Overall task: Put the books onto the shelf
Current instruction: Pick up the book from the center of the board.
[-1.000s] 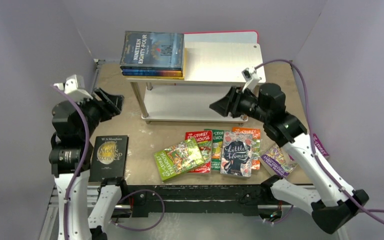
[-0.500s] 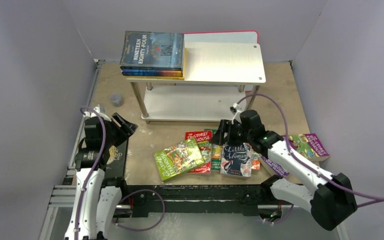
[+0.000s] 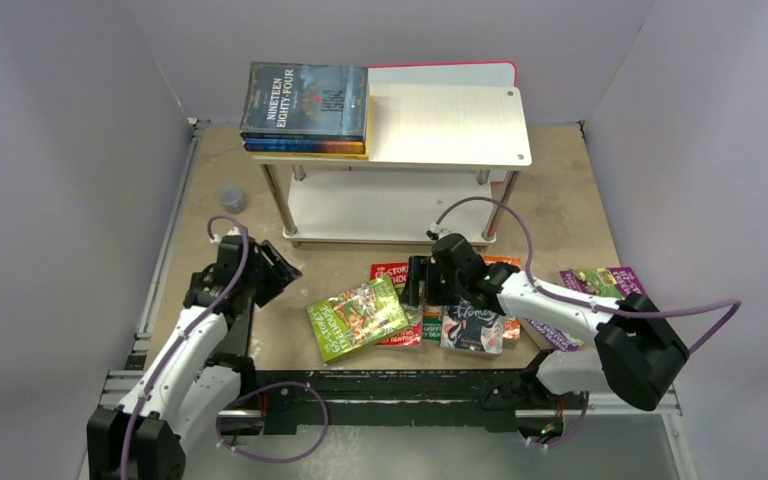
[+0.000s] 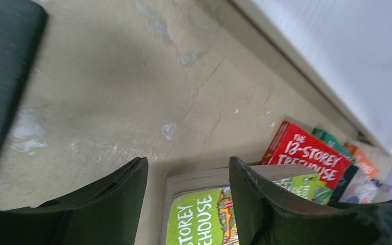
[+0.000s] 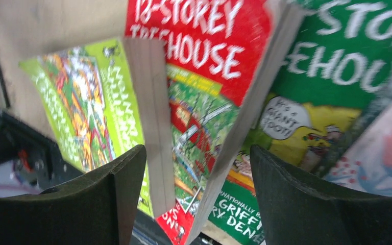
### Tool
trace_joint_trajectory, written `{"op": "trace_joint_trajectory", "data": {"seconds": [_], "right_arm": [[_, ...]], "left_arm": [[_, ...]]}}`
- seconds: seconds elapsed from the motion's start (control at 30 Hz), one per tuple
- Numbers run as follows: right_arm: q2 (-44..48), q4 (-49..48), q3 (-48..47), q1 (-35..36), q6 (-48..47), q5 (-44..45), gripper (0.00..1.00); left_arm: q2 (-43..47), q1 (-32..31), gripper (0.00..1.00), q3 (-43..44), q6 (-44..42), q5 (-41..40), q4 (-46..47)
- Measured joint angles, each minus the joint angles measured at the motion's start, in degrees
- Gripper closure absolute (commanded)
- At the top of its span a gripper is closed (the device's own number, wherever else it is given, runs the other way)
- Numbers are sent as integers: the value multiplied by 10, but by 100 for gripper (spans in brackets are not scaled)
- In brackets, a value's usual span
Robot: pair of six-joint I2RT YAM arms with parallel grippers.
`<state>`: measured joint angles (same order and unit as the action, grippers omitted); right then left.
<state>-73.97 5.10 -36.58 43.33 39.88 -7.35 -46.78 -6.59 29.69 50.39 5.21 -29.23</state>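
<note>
Partly done. A small stack of books topped by Nineteen Eighty-Four sat on the left end of the shelf top board. The right half of that board and the lower board were bare. The stack lay flat, long axis left-right, the head of the cover to the left.

Most of the job was left, at least six books on the table near the shelf. The green Treehouse book lay flat and cover up, long axis left-right with its right end swung a bit far. The red Treehouse book was just right of it, partly under it, long axis near-far with the title at the far end. Little Women was further right, overlapping others, and more books sat near the right edge. The black book lay at the left, mostly hidden under the left arm in the top view.

The right gripper hung low over the red book's right edge, fingers spread wide, pinching nothing. The left gripper was just left of the green book, also spread and empty.

Next pick was probably the red or the green book.
</note>
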Motion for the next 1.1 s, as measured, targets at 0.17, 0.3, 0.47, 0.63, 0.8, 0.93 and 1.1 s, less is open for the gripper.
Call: {"op": "trace_joint_trajectory", "data": {"seconds": [0.17, 0.3, 0.47, 0.63, 0.8, 0.93, 1.1], "right_arm": [[-2, 35, -23, 3, 41, 104, 25], [-4, 37, -24, 3, 70, 127, 28], [-48, 21, -38, 3, 99, 118, 55], [-78, -7, -47, 3, 125, 110, 100], [-66, -27, -33, 4, 137, 109, 100], [-16, -31, -6, 3, 135, 117, 100], [100, -7, 13, 1, 110, 140, 100]], "left_arm": [[-47, -65, 41, -34, 37, -39, 33], [-70, -76, 42, -50, 56, -47, 61], [-73, -80, 42, -54, 71, -49, 85], [-73, -81, 42, -55, 76, -49, 95], [-72, -81, 43, -55, 76, -44, 102], [-71, -83, 43, -55, 76, -31, 123], [-51, -109, 43, -57, 76, -9, 179]]}}
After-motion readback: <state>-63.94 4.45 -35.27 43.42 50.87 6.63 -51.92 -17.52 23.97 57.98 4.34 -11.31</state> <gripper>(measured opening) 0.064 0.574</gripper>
